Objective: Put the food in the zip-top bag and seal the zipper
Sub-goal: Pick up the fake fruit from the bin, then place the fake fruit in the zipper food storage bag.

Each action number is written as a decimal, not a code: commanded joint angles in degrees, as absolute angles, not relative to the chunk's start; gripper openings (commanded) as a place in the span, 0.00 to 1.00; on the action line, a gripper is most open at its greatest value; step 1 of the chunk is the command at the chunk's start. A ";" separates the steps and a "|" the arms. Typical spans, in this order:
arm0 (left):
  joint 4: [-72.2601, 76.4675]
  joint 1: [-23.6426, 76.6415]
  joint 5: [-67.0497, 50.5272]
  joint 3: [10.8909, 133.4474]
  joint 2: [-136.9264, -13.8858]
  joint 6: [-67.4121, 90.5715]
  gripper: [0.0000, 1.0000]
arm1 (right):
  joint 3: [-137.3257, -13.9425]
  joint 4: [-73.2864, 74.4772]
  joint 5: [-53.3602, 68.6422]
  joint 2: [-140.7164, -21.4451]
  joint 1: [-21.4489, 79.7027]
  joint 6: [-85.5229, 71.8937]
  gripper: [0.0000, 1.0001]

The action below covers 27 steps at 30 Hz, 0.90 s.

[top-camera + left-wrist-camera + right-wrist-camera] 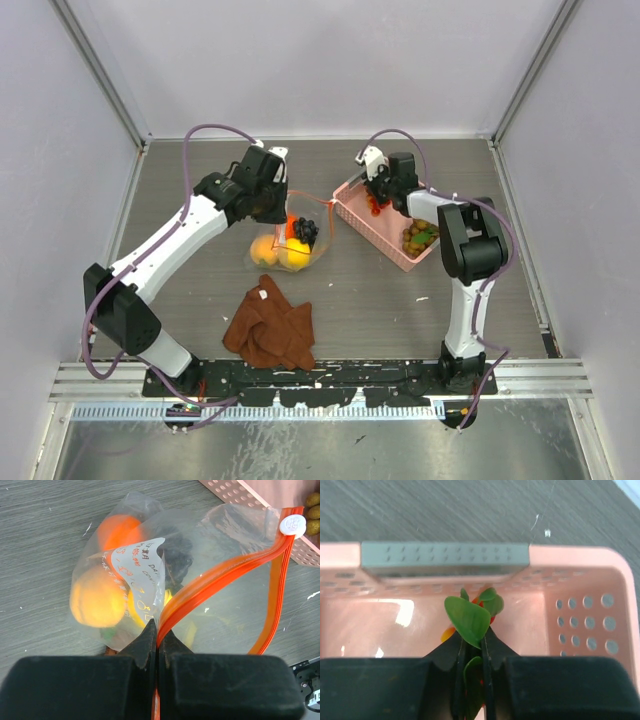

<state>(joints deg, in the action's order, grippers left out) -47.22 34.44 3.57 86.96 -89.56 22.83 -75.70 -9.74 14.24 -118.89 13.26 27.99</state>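
The clear zip-top bag (220, 540) is held upright by its rim, its bottom at the table, with its mouth gaping. Inside it are an orange fruit (117, 530), a yellow-orange one (95, 597) and dark purple grapes (175, 550). My left gripper (159, 630) is shut on the orange-red zipper (225, 572) near one end, and the white slider (292, 525) sits at the far end. My right gripper (471, 635) is down inside the pink basket (580, 575), shut on the green leaves (467, 617) of a bunch of small red and orange fruits. Brownish-green grapes (420, 235) lie in the basket's near end.
A crumpled rust-brown cloth (270, 325) lies in front of the bag (285, 250), toward the arm bases. The basket (352, 215) stands right beside the bag's mouth. White walls with metal posts enclose the table on three sides.
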 commanded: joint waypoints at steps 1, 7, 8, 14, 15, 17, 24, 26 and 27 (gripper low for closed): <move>-46.41 34.45 2.63 89.45 -88.85 21.77 0.00 | -72.19 -9.88 14.62 -109.64 13.13 26.19 0.12; -45.89 34.50 1.68 89.30 -89.19 22.40 0.00 | -64.70 -10.55 13.02 -99.08 14.15 21.47 0.04; -45.95 34.48 1.62 89.42 -89.21 22.41 0.00 | -63.90 -10.33 12.75 -97.47 14.38 20.90 0.03; -45.70 34.45 1.13 89.76 -88.79 22.84 0.00 | -62.23 -6.70 10.16 -87.01 17.51 17.07 0.02; -45.58 34.45 0.79 89.62 -88.73 22.99 0.00 | -61.71 -6.55 10.08 -85.10 18.12 16.26 0.01; -45.44 34.45 0.34 89.48 -88.83 23.27 0.00 | -60.65 -6.58 10.14 -81.22 19.50 14.63 0.01; -45.43 34.45 0.33 89.83 -89.11 23.64 0.00 | -56.24 -11.20 9.20 -70.42 27.17 6.96 0.01; -45.44 34.45 0.43 89.91 -89.12 24.12 0.00 | -55.97 -11.91 8.42 -68.05 29.90 5.93 0.01; -45.37 34.50 0.37 89.91 -88.99 24.27 0.00 | -55.75 -12.48 8.18 -66.64 31.37 5.37 0.01</move>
